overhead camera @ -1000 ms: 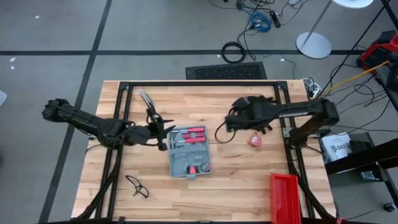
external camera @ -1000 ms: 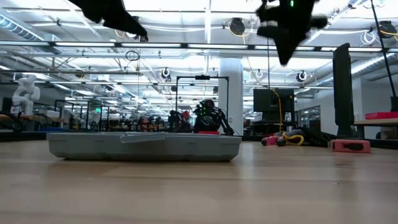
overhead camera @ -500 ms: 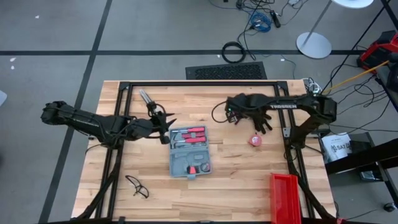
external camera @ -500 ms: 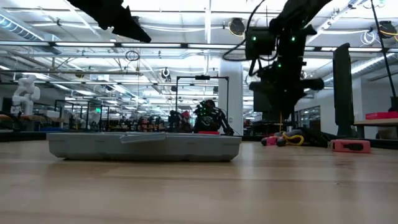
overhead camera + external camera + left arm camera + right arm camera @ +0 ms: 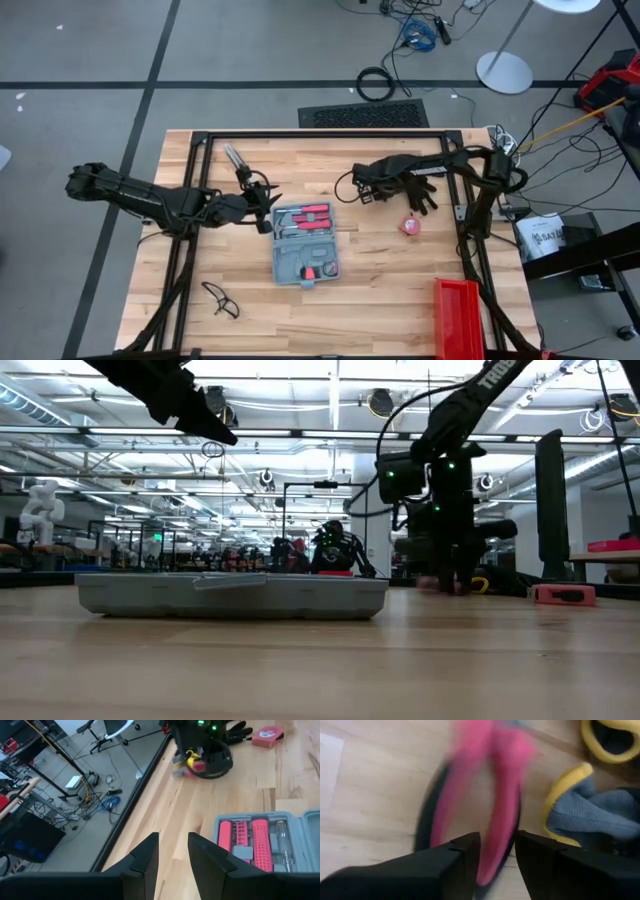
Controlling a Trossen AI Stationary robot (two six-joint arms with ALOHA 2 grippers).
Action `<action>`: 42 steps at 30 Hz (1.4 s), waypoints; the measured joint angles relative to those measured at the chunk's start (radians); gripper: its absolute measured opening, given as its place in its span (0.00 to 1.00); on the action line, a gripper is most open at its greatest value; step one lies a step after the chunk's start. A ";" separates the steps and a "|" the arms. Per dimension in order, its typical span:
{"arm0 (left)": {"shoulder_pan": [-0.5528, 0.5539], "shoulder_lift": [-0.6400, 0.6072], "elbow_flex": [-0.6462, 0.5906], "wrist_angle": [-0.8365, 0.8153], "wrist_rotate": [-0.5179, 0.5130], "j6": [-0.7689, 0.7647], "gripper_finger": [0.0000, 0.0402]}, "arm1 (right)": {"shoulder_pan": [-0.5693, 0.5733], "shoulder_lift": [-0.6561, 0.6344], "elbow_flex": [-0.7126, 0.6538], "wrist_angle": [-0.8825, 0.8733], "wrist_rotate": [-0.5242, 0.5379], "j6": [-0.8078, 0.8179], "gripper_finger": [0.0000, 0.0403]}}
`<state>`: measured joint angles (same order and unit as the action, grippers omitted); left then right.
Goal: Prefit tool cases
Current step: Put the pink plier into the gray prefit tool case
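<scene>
At the centre of the surface point(image 5: 380, 300), the tool case point(image 5: 305, 245) lies open and flat. The left gripper point(image 5: 268, 207) hovers just beside its far-left corner — fingers spread. The right gripper point(image 5: 362, 188) sits low over red-handled pliers point(image 5: 480, 815) near the gloves point(image 5: 418, 192) — fingers parted, gripping nothing.

Left end effector point(image 5: 173, 851), fingers parted, hovers beside the open tool case point(image 5: 260, 842) holding red-handled tools point(image 5: 259, 842).

- Floor point(image 5: 90, 50): grey, marked with dark lines.
- Floor vent point(image 5: 364, 114) just beyond the wooden bench point(image 5: 390, 290).
- Coiled black cable point(image 5: 375, 83) and white round stand base point(image 5: 504, 72) on the floor.
- Low view: long hall, ceiling strip lights point(image 5: 300, 405), white pillar point(image 5: 373, 510).
</scene>
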<state>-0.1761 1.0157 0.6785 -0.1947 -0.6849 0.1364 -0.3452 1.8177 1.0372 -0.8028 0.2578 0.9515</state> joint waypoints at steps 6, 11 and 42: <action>-0.001 0.000 0.000 -0.002 0.000 -0.005 0.28 | -0.048 0.067 0.011 0.014 -0.123 -0.163 0.15; -0.003 0.000 0.000 -0.008 0.000 -0.026 0.28 | -0.052 0.044 0.012 0.011 -0.134 -0.264 0.10; -0.123 -0.284 0.000 -0.002 0.000 -0.078 0.28 | 0.448 0.323 0.621 -0.010 -0.134 -0.925 0.10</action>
<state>-0.2988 0.7312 0.6788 -0.1971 -0.6849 0.0585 0.1024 2.1410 1.6584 -0.8125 0.1236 0.0261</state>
